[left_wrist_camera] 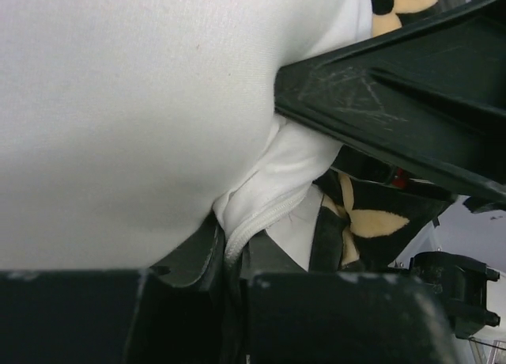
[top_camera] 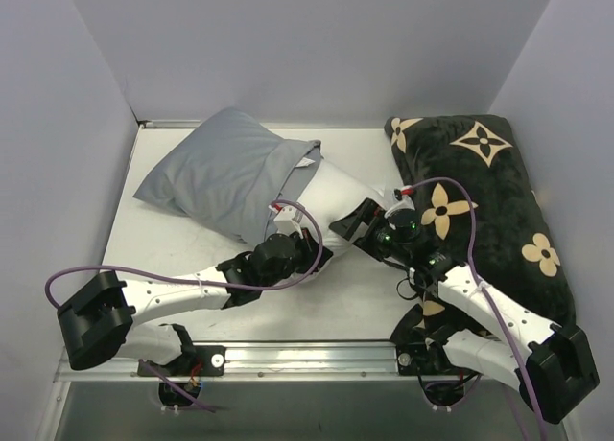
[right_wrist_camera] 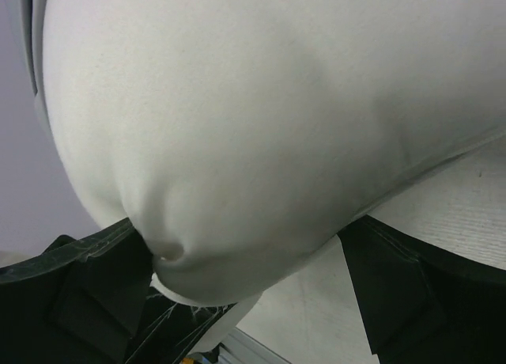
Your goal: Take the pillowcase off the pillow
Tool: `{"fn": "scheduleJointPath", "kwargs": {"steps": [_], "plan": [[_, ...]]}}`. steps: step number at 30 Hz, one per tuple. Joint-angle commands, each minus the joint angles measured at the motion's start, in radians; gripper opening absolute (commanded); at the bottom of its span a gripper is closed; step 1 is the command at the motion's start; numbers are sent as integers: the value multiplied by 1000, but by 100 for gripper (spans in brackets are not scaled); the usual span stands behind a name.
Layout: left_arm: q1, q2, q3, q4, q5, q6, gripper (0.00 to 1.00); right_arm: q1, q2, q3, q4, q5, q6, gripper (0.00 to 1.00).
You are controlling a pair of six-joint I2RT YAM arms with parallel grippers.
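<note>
Closest to the lens, in the left wrist view, the two black fingers (left_wrist_camera: 118, 316) of the left hand (left_wrist_camera: 237, 301), pressed nearly together with only a thin gap, pinching there a white seamed edge of the pillow (left_wrist_camera: 142, 119). Above them, over most of that view, the smooth white bulge of the same pillow. At upper right, laid against the bulge, one scratched black finger (left_wrist_camera: 395, 103), seemingly of the right hand (top_camera: 347, 222). From the top camera: the pillowcase (top_camera: 221, 173), grey and creased, at the left back of the surface (top_camera: 365, 297), wrapped around most of the pillow, its mouth turned toward the middle. Out of this mouth, toward the near right, the bare white end of the pillow. At this end, both hands close together, the left one on the near side, the right one just beside it on the right. In the right wrist view, the fingers (right_wrist_camera: 79, 301) of the right hand spread wide, one at each side of the rounded white end. The left finger touching the cloth beside a small dimple; contact of the other finger not clear. Along the right side of the surface, a black plush cushion (top_camera: 499, 211) with tan flowers, partly under the right arm.
</note>
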Motion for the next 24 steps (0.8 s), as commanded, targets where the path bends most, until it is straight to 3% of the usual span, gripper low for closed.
{"fn": "scheduleJointPath", "kwargs": {"steps": [1, 10, 14, 17, 18, 20, 21, 23, 24], "plan": [[-10, -37, 85, 84, 121, -37, 0, 19, 8, -68, 155, 133, 68, 100], [-45, 3, 171, 106, 258, -18, 0, 35, 148, -85, 333, 166, 93, 100], [-68, 46, 209, 158, 414, -23, 0, 32, 206, -34, 341, 169, 65, 99], [-82, 71, 224, 181, 482, -11, 0, 32, 229, 7, 330, 169, 30, 86], [-85, 71, 226, 184, 495, -6, 0, 32, 232, 16, 330, 169, 21, 74], [-89, 71, 226, 195, 526, 8, 0, 32, 231, 51, 313, 196, -1, 68], [-89, 66, 226, 204, 540, 12, 0, 32, 232, 65, 286, 196, -19, 47], [-91, 60, 232, 213, 578, 35, 0, 32, 234, 113, 231, 192, -39, 25], [-96, 57, 240, 213, 587, 43, 0, 30, 232, 130, 208, 193, -63, 3]]}}
